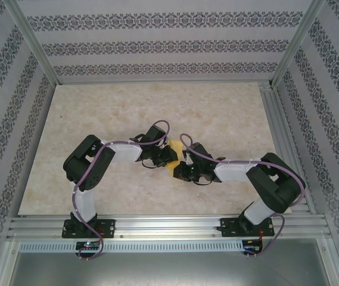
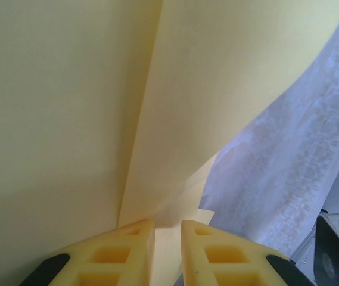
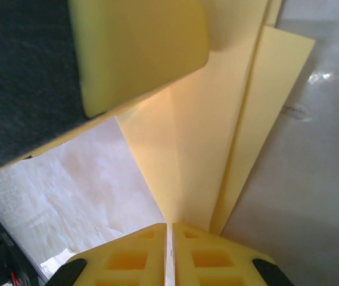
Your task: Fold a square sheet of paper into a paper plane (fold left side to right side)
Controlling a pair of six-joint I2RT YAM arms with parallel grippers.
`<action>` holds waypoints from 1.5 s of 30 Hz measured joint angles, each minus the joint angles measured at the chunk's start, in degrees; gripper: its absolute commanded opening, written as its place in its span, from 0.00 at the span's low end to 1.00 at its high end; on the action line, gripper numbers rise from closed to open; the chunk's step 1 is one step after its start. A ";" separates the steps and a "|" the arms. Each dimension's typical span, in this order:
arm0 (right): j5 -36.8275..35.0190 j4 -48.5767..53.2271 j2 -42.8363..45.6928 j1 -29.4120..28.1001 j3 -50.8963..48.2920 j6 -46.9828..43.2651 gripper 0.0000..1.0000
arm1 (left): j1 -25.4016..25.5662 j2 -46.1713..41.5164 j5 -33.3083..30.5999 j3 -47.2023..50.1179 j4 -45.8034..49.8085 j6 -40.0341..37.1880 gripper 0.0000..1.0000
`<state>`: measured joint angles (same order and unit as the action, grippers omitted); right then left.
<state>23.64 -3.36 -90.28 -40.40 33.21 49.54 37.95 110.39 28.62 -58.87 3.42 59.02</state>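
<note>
Two grippers: your left gripper (image 1: 165,156) and right gripper (image 1: 184,170) meet nose to nose over the middle of the worktop (image 1: 229,113).
Paper: the square sheet of paper (image 1: 172,145) is caught between them at the worktop's middle. It is plain yellow, with a crease along it and its layers fanning apart.
Left fingers: in your left wrist view the fingers (image 2: 127,253) stand a narrow slot apart, resting at the sheet, whose face shows beyond that slot.
Right fingers: the fingers (image 3: 130,259) are pressed together on a pointed end of the sheet, with a hairline between them.
Contact: one left finger (image 3: 139,50) lies against the sheet's face in your right wrist view.
Height: you cannot tell whether the sheet touches the worktop.
</note>
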 measured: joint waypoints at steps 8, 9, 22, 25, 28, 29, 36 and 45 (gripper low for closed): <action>-0.33 0.07 -0.55 -0.11 0.00 0.83 0.12 | 0.00 0.00 0.00 0.00 0.00 0.00 0.22; -0.63 0.07 -0.55 -0.33 -0.04 1.01 0.12 | -0.02 0.00 -0.02 -0.02 0.00 0.00 0.22; -1.97 -0.50 -0.52 -0.90 -0.66 3.10 0.11 | -0.37 1.51 0.31 -4.13 5.92 -2.16 0.23; -2.49 -0.52 -0.52 -1.14 -0.66 3.32 0.11 | -0.50 2.47 0.94 -6.08 8.02 -2.99 0.23; -2.64 -0.57 -0.52 -1.14 -0.66 3.39 0.11 | -0.61 3.34 1.36 -7.74 9.68 -3.93 0.24; -2.71 -0.59 -0.52 -1.14 -0.66 3.39 0.11 | -0.70 3.56 1.46 -8.22 10.25 -4.33 0.24; -3.19 -0.63 -0.52 -1.25 -0.63 3.39 0.11 | -1.09 4.81 1.20 -10.84 12.39 -6.32 0.24; -3.43 -0.31 -0.52 -1.29 -0.37 3.39 0.11 | -2.78 6.93 0.87 -14.08 12.83 -7.56 0.25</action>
<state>20.21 -3.66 -90.80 -41.69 32.84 52.93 35.18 117.32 29.50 -72.95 16.25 51.46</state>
